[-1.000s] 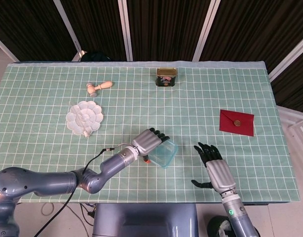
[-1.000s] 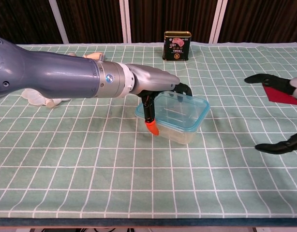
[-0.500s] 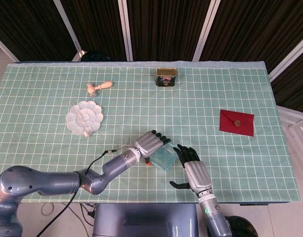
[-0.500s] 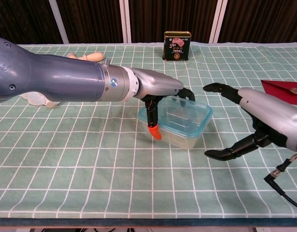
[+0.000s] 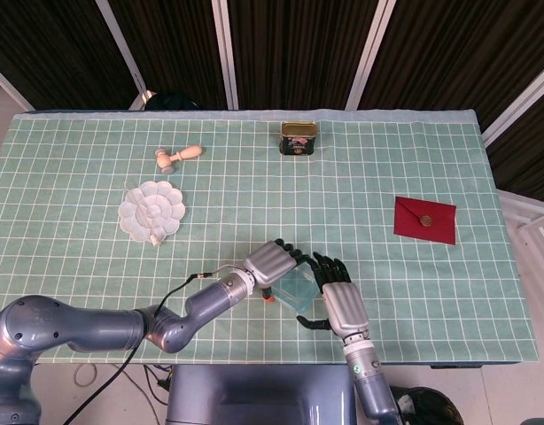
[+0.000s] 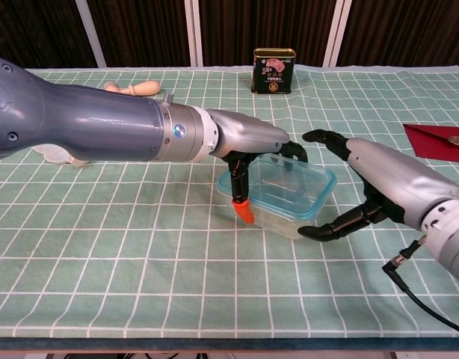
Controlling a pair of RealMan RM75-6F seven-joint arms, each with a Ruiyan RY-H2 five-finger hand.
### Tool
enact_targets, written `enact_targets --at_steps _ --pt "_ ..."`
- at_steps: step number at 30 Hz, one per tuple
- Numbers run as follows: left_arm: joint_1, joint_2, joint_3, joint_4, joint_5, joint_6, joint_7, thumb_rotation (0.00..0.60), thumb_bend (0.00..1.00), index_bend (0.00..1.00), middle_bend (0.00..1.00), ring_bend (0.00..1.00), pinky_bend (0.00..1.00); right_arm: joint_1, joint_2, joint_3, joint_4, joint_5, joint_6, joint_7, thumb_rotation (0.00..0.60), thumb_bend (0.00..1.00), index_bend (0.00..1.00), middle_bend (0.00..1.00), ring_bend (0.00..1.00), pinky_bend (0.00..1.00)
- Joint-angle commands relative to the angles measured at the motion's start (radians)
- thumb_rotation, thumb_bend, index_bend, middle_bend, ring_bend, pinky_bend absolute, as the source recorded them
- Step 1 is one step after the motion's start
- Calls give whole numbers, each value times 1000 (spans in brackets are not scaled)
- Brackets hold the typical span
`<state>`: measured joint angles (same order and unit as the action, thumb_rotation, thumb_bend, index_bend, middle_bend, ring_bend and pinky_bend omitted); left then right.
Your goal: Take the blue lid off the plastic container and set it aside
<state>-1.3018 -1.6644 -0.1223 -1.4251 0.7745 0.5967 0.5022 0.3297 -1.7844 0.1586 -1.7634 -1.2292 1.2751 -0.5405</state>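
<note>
A clear plastic container [image 6: 283,196] with a blue lid [image 6: 323,191] sits near the table's front middle, also seen from the head view as the container [image 5: 295,289]. My left hand [image 6: 248,140] [image 5: 274,261] grips its left end, fingers curled over the far rim and the orange-tipped thumb [image 6: 244,212] against the near wall. My right hand [image 6: 373,178] [image 5: 339,298] is spread around the right end, fingers behind the lid's far corner and thumb by the near right corner. I cannot tell if it touches.
A tin can [image 6: 273,71] stands at the back middle. A red envelope [image 6: 437,140] lies at the right. A white flower-shaped dish [image 5: 151,211] and a wooden piece [image 5: 177,157] lie at the left. A black cable [image 6: 427,299] trails from my right wrist.
My right hand has swung in from the right until it brackets the container's right end. My left hand and the container have shifted slightly right and toward the front edge.
</note>
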Motion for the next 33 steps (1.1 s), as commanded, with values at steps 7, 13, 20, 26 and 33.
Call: enact_targets --at_steps 7,13,20,26,33 --pt "-11 0 11 -5 -8 7 -5 600 128 279 264 287 411 10 -17 17 5 6 14 19 600 235 0 0 0 0" --pt "-20 -1 22 -5 -16 12 -7 600 128 279 264 288 411 17 -16 22 -1 10 19 24 600 235 0 0 0 0" --pt "-28 4 36 -8 -23 14 -10 600 128 279 264 287 411 20 -16 23 15 17 25 39 600 235 0 0 0 0" --pt "-42 7 49 -5 -32 2 -13 600 129 279 264 288 424 16 -21 9 74 -40 50 111 600 235 0 0 0 0" --pt "-61 7 57 1 -45 -16 -16 600 128 279 264 288 434 13 -31 3 124 -98 75 189 600 234 0 0 0 0"
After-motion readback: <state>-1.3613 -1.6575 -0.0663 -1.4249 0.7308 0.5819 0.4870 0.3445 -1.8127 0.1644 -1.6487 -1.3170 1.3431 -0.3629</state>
